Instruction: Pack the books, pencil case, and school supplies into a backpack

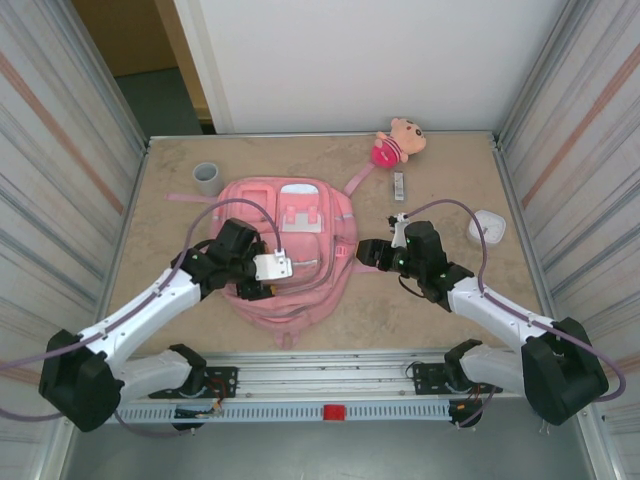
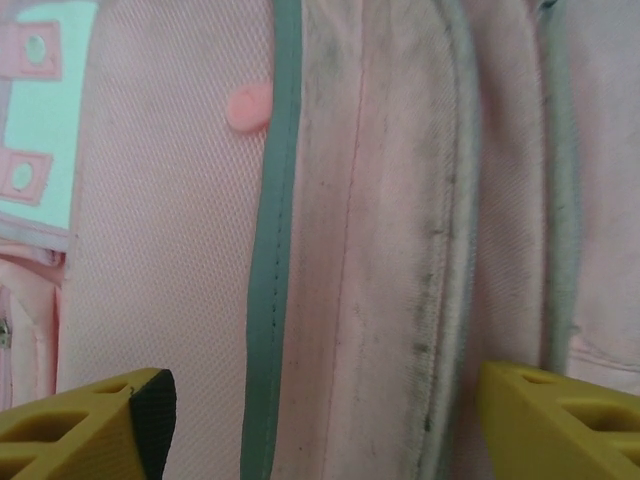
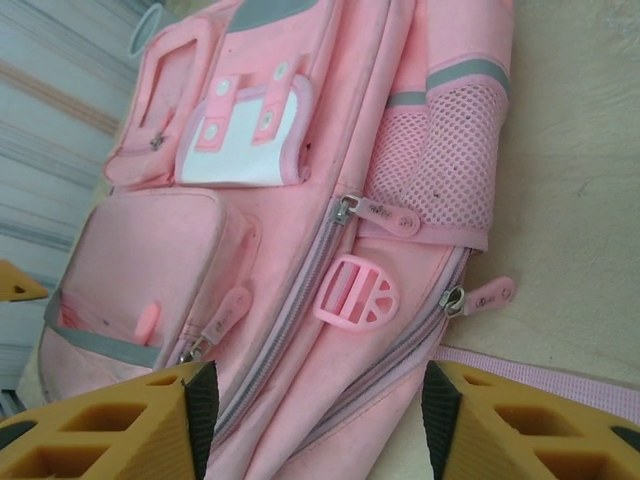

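**Grippers.** My left gripper [image 2: 325,425] hangs close over the backpack [image 1: 285,250], its yellow fingers [image 2: 85,425] spread wide. There is only pink fabric and a grey trim strip [image 2: 268,270] beneath them, and nothing is grasped. My right gripper [image 3: 315,410] stands at the backpack's right flank, also released. Its jaws are parted on either side of the zip line, near a pink buckle [image 3: 357,292].

**Placement.** The backpack lies flat, front pockets up, between my two arms. I judge that both grippers sit at its edges to work the zips or steady the fabric, since nothing can go in until it is open. The zip pulls [image 3: 345,210] I can see lie on closed runs.

**Farther out.** A white rounded box [image 1: 487,228] sits to the right. A slim light grey school-supply piece [image 1: 398,186] lies on the table beyond the backpack, well apart from both grippers. A grey cup [image 1: 206,178] and a plush doll [image 1: 398,142] stand at the far edge.

**Not established.** In the top view my left wrist covers part of the backpack's left side. I cannot tell what is inside the backpack, nor read the light grey piece's markings.
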Controlling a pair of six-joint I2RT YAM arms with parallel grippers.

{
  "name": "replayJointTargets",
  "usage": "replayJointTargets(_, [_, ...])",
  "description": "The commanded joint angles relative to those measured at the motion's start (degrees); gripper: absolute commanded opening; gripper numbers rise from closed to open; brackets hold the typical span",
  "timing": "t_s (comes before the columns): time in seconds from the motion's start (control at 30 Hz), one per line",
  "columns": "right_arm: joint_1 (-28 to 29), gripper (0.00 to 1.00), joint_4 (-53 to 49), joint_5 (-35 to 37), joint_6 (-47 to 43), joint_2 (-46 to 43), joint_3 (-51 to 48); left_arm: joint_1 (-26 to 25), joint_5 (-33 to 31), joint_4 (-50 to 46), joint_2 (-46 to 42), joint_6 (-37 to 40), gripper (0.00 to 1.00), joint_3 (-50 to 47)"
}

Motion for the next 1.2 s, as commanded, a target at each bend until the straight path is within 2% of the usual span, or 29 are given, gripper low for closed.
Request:
replayJointTargets(0.0, [0.36, 0.59, 1.62, -0.99, -1.20, -0.81, 0.08, -1.00, -5.88, 3.13, 2.23, 1.75, 0.79, -0.17])
replayJointTargets(0.07, [0.34, 0.59, 1.87, -1.11, -1.12, -1.05, -0.20, -1.36, -6.32, 4.37, 3.02, 1.73, 0.79, -0.59])
replayJointTargets(0.13, [0.43, 0.59, 2.21, -0.97, -1.11, -1.50, -0.64, -1.88, -6.35, 6.24, 3.24, 1.25, 0.74, -1.11])
replayJointTargets(0.23, [0.82, 0.59, 4.01, 1.40, -1.08, -3.99, -2.38, -3.22, -6.66, 9.11, 2.91, -1.29, 0.43, -1.40])
replayJointTargets(0.33, [0.87, 0.60, 4.11, 3.64, -2.23, -7.01, -3.30, -5.75, -4.21, 13.08, 2.42, -4.83, 0.26, -1.37])
replayJointTargets(0.4, [0.61, 0.61, 2.99, 3.72, -3.27, -8.20, -2.88, -6.91, -0.24, 17.75, 2.24, -7.16, 0.12, -2.20])
replayJointTargets(0.5, [0.13, 0.61, 0.13, 1.83, -4.35, -9.95, -1.04, -8.19, 3.35, 25.13, 3.41, -10.65, 0.01, -3.11])
replayJointTargets(0.67, [1.78, 0.60, -3.80, -1.77, -3.67, -12.20, 1.39, -8.91, 4.45, 28.66, 7.04, -13.39, 0.00, -0.76])
replayJointTargets(0.9, [11.12, 0.56, -1.98, 1.63, 0.97, -15.53, -1.56, -8.94, 3.87, 33.19, 7.34, -16.46, 0.00, -0.91])
replayJointTargets(1.03, [14.26, 0.52, 3.70, 2.39, 5.41, -12.57, -6.19, -8.31, 5.42, 35.79, 7.28, -18.39, 0.00, -1.31])
replayJointTargets(1.17, [16.16, 0.49, 5.40, 6.44, 10.88, -4.58, -9.37, -7.45, 8.61, 39.01, 7.32, -20.32, 0.00, -1.23])
